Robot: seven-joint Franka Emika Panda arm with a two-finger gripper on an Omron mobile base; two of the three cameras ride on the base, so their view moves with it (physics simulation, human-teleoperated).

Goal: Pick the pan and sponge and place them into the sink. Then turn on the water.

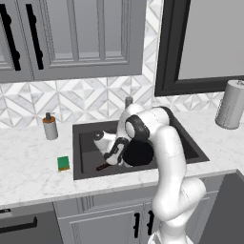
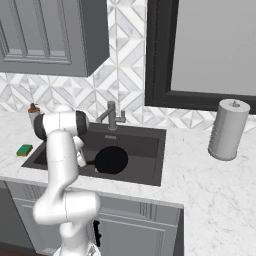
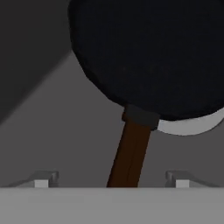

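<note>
The pan (image 2: 112,160) lies flat on the floor of the sink (image 2: 150,176), its brown handle running between the gripper's (image 3: 111,179) spread fingertips (image 3: 42,179), which stand clear on either side and pinch nothing. The sponge (image 1: 63,163) sits on the marble counter (image 1: 28,176) just beyond the basin's left rim, to the left of the lowered hand and nearer than the soap dispenser (image 1: 49,127). Judged from here, the next step is to stay down in the basin and close the fingers on the pan's handle.

Pan (image 3: 153,52) handle between open fingertips (image 3: 41,179), apparently untouched.
</note>
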